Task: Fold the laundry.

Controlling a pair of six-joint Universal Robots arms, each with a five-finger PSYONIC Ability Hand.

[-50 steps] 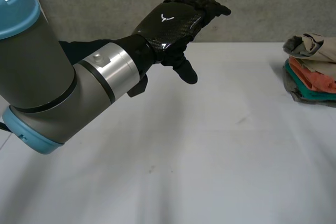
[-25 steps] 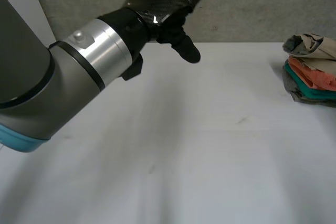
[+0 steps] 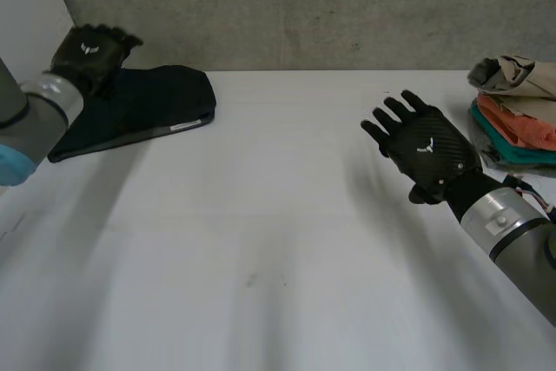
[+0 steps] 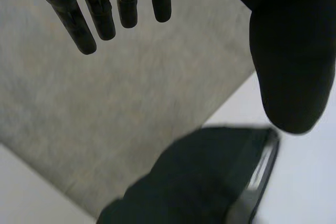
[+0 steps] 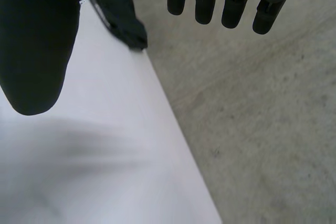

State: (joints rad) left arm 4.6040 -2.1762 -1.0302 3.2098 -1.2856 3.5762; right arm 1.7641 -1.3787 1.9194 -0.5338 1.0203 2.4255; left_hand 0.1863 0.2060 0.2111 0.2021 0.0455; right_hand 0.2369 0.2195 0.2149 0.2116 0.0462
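A dark folded garment (image 3: 143,106) lies flat at the table's far left corner. My left hand (image 3: 87,54) hovers over the garment's far left end and holds nothing. In the left wrist view its fingers (image 4: 100,14) are straight and spread from the thumb, and the dark garment (image 4: 210,182) lies below the palm. My right hand (image 3: 427,152) is open above the table's right side, fingers spread, nothing in it. Past the straight right fingers (image 5: 233,3), the right wrist view shows the dark garment (image 5: 123,19) far across the table.
A stack of folded clothes (image 3: 517,115) in beige, orange, teal and grey sits at the far right edge of the white table (image 3: 287,232). A grey wall (image 3: 347,6) runs along the table's far edge.
My left arm has swung from the middle to the far left, uncovering the dark garment. My right hand has come into the head view at the right.
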